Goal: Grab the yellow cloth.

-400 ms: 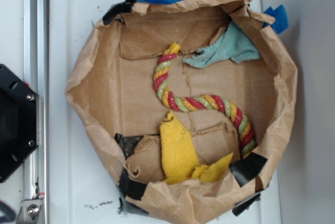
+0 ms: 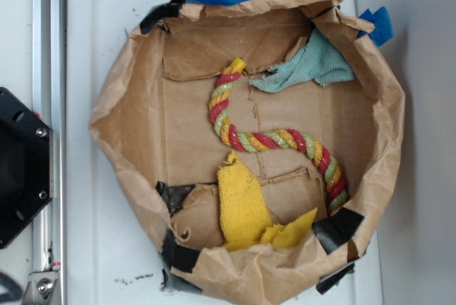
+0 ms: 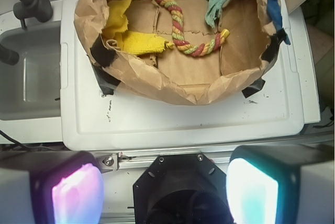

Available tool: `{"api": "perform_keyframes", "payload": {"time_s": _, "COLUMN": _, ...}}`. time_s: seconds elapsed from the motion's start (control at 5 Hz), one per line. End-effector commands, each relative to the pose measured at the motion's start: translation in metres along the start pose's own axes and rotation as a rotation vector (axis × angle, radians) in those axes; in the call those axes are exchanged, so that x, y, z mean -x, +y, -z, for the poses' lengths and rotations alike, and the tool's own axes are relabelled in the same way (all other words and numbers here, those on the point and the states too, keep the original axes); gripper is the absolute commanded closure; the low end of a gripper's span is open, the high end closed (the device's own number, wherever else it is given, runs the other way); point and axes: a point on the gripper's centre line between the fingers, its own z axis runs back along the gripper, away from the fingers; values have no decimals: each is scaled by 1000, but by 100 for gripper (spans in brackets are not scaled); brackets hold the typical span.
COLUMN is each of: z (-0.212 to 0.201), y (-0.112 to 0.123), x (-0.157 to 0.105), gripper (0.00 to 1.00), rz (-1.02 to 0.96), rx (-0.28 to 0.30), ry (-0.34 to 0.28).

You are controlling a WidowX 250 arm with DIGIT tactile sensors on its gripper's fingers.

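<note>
One yellow cloth [image 3: 133, 40] lies crumpled inside the brown paper bag [image 3: 172, 85], well ahead and left of the pincer [image 3: 165, 190], untouched. Pincer fingers [image 3: 77, 192] stand wide apart, empty. Bag's near wall hides part of the cloth.

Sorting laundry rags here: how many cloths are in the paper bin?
2. The yellow cloth lies at the bin's bottom edge in the exterior view; the teal-green cloth is at upper right. None seems hidden.
</note>
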Motion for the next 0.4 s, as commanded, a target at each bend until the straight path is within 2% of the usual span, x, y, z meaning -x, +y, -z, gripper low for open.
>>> {"api": "perform_keyframes", "payload": {"time_s": 0.0, "z": 15, "y": -7, "x": -99, "gripper": 0, "rz": 91, "rx": -42, "ry": -64}}
{"api": "perform_keyframes", "payload": {"time_s": 0.2, "z": 28, "y": -14, "x": -136, "gripper": 0, "rz": 310, "rx": 60, "ry": -101}}
